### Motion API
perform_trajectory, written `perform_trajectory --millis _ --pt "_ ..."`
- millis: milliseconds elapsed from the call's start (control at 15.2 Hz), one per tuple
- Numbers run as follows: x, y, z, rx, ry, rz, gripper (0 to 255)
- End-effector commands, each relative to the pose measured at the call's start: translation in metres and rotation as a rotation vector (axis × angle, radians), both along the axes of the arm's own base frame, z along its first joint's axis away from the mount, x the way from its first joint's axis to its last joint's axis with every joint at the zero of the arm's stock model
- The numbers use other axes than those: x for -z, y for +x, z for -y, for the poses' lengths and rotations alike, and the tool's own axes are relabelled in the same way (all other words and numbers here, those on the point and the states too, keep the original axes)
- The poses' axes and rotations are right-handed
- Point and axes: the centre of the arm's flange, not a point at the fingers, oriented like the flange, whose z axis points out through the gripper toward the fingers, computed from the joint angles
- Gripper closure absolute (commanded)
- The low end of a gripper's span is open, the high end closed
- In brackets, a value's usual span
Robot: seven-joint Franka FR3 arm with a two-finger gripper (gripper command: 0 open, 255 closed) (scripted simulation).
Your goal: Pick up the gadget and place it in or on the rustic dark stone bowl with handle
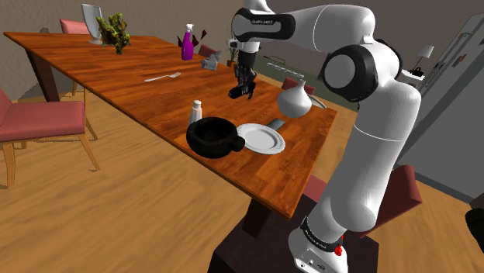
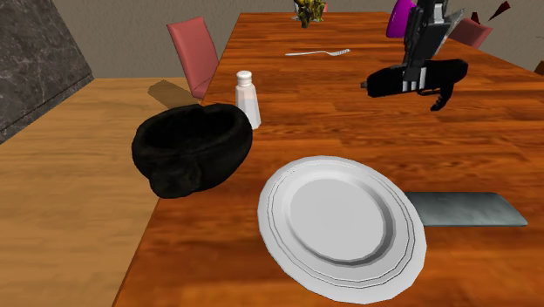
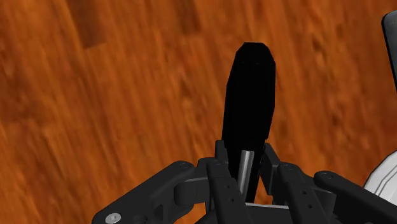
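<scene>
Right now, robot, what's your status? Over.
Claw shut on black pistol-shaped gadget, held aloft. Black bowl with handle empty. White shaker beside it.

We list this as a home dining room: one long wooden table [image 1: 116,70]; a pink-cushioned chair [image 1: 43,120] at its long edge; a white plate [image 1: 261,138], fork [image 1: 161,77] and shaker [image 1: 195,113] laid out; a leafy plant [image 1: 116,32] near its far corner; plank floor [image 1: 140,209]; a small lamp [image 1: 423,56] beyond.

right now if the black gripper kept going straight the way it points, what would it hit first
Likely the bare reddish-brown wooden table top, and the long black gadget clasped in the black two-finger gripper would touch it first; depth is unclear.
</scene>
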Motion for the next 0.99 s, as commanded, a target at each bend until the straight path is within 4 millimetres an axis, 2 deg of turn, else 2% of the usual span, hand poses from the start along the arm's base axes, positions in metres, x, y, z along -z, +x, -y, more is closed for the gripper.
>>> perform_trajectory --millis 0,924 --pt "-0.011 -0.001 0.000 0.000 0.000 0.000 255" --pt "-0.085 -0.001 0.000 0.000 0.000 0.000 255"
